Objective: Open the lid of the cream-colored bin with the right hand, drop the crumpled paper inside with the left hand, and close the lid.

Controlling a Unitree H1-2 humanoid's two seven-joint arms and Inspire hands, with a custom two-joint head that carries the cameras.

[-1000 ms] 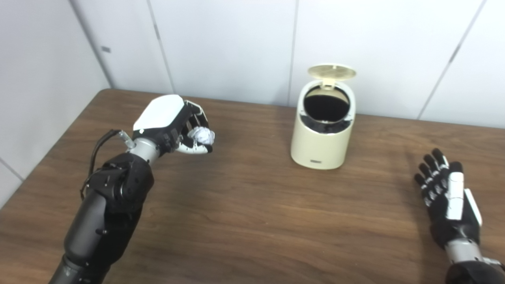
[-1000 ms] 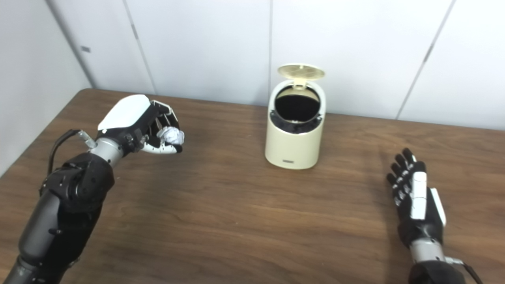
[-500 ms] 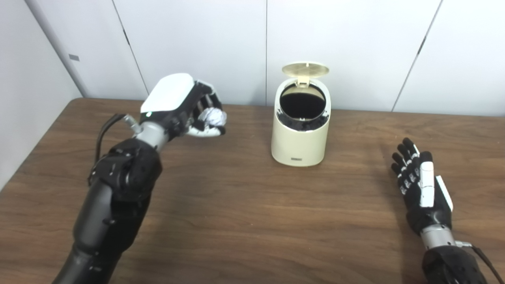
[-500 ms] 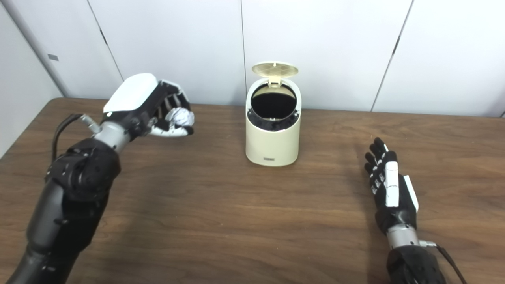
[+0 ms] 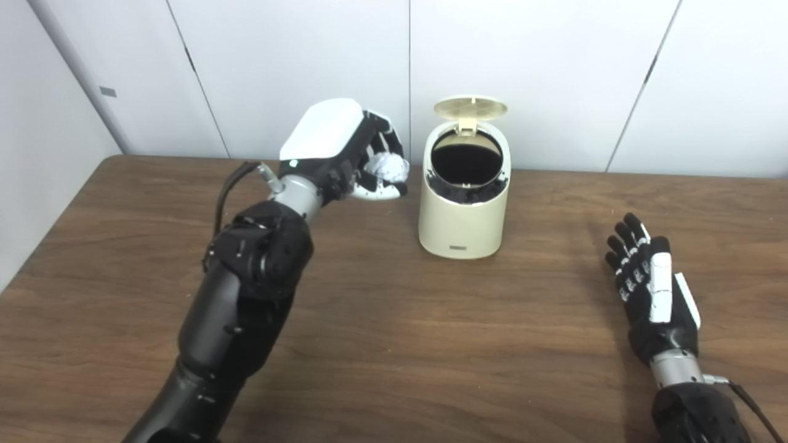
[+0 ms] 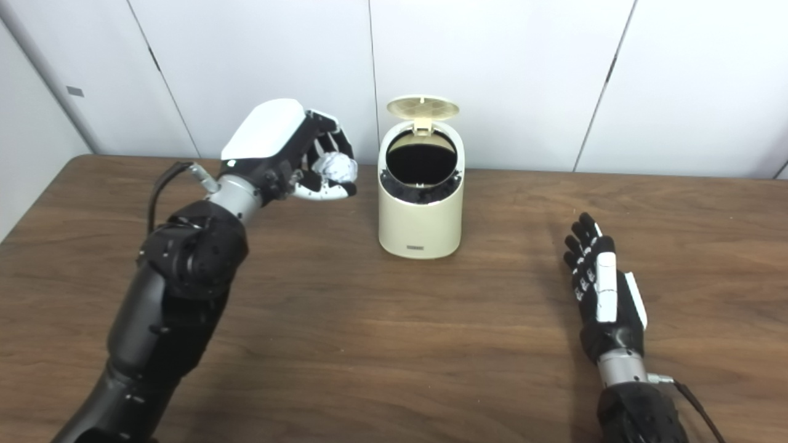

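Cream bin (image 5: 463,212) one; paper (image 5: 385,166) one; hands two.

No readable text, small dark label low on the front of the bin (image 5: 464,203), its marking too small to make out, small grey tag on the wall panel (image 5: 108,91), also illegible
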